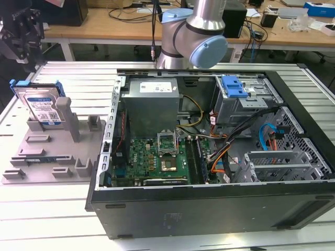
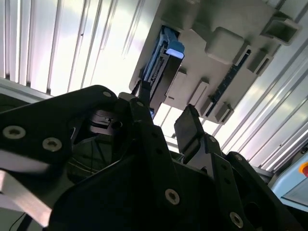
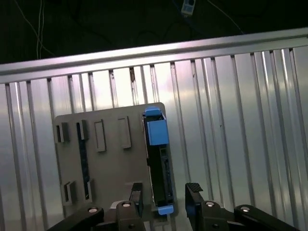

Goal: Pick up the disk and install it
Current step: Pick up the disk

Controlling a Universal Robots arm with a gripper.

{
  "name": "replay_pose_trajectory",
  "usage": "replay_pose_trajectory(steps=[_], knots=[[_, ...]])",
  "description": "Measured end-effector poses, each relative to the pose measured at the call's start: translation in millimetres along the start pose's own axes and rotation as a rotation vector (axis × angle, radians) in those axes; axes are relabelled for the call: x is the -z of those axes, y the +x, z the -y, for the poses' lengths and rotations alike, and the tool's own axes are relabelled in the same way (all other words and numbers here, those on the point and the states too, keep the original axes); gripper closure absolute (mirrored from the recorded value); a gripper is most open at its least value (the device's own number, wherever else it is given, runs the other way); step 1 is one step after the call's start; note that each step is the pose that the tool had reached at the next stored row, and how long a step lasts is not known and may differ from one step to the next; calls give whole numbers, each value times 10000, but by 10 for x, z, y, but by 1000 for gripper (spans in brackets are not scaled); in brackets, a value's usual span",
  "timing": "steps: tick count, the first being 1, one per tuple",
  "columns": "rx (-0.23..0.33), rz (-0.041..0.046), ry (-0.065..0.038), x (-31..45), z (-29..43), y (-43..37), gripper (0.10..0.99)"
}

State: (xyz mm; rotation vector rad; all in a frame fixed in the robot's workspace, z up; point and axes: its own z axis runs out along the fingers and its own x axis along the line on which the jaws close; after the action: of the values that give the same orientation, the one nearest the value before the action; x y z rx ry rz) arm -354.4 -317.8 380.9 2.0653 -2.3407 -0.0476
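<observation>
Disk: stands on edge in the grey holder, at the exterior view's left, well apart from the open computer case. Judged rigid, fairly heavy, shock-sensitive and smooth-faced; best taken across its two flat faces.
Gripper: above the disk, fingers spread apart, holding nothing.
Room: free overhead; grey post just beside one face; case wall to the right.
</observation>
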Motion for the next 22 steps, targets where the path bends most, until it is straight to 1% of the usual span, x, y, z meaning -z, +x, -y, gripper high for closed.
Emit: replay_pose_trajectory(steps=[2,5,7,15,18,19,22], knots=[[43,-27,92,-17,-16,-16,604],[95,-46,154,-40,-38,-28,604],[253,-77,157,-49,-42,-31,604],[841,-141,164,-82,-63,-40,604],[849,-144,163,-82,-69,-39,604],[847,-143,163,-83,-79,-39,604],[849,-143,164,-94,-164,-27,604]])
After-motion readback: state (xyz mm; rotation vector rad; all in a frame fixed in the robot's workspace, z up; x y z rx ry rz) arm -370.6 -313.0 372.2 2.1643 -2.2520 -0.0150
